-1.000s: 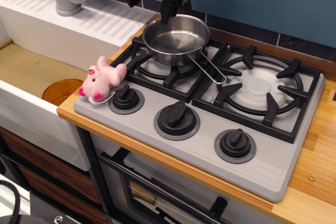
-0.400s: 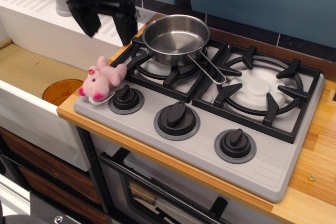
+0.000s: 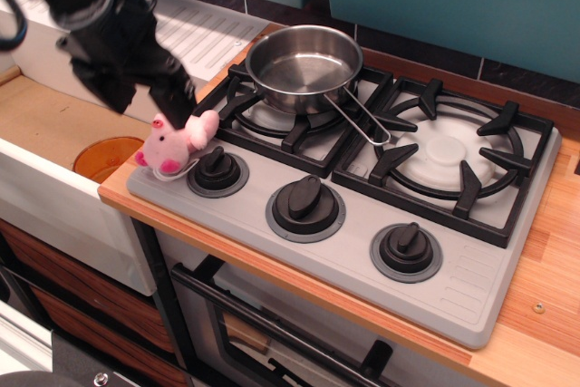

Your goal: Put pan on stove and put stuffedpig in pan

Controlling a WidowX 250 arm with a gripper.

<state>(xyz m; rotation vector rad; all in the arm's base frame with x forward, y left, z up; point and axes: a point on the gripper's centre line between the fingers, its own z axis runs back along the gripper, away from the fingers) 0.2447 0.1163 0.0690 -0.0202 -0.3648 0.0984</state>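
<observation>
Here the black robot gripper (image 3: pixel 145 97) hangs just above the small light-pink plush pig (image 3: pixel 175 141), its jaws spread with one finger on each side of the toy's far end.

The pig lies on the near-left corner of the grey two-burner toy stove (image 3: pixel 471 292), just left of the leftmost black knob (image 3: pixel 217 169) and touching the stove's surface; whether the fingers touch it cannot be told, since the gripper is blurred. The small round shiny stainless-steel pan (image 3: pixel 303 63) sits on the far-left black grate (image 3: pixel 290 129), its thin wire-loop handle pointing right and toward the near side, and nothing is inside it. The stove rests on a wooden tabletop (image 3: pixel 544 269); to the left is a white sink basin (image 3: pixel 54 197) with an orange drain disc (image 3: pixel 101 157).
</observation>
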